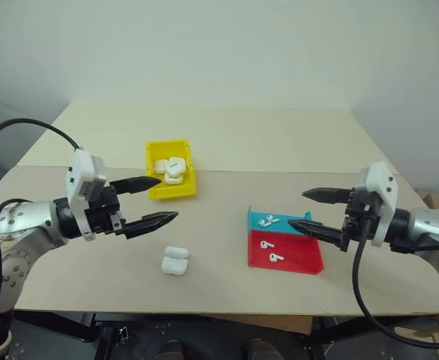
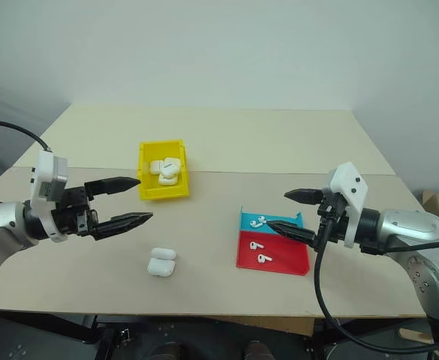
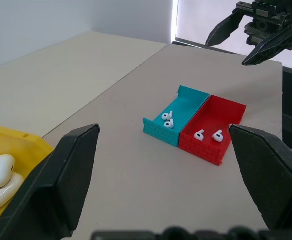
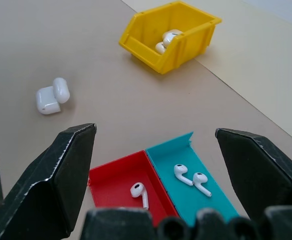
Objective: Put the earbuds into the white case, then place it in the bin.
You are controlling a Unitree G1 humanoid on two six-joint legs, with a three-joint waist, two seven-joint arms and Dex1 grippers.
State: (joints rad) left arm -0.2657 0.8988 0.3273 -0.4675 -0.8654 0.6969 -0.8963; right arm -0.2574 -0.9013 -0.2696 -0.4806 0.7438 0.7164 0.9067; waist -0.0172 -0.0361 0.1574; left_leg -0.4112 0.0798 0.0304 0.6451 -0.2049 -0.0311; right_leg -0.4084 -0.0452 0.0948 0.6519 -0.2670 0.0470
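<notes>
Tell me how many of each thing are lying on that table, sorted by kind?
Tiny glossy white plastic earbuds: 4, two in the flat cyan tray, two in the flat red tray
Flat plastic trays: 2, cyan and red
Small yellow plastic bin: 1
Open white case lying loose: 1
White cases heaped in the bin: several, exact number unclear
Total: 8, besides the heap

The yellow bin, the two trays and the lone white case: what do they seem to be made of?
The yellow bin: likely moulded plastic, smooth with a slight sheen and even colour. The cyan tray and red tray: probably matte plastic; a brick-like relief shows on their outer walls, perhaps printed. The white case, lid open: glossy hard plastic, judging by its highlights.
</notes>
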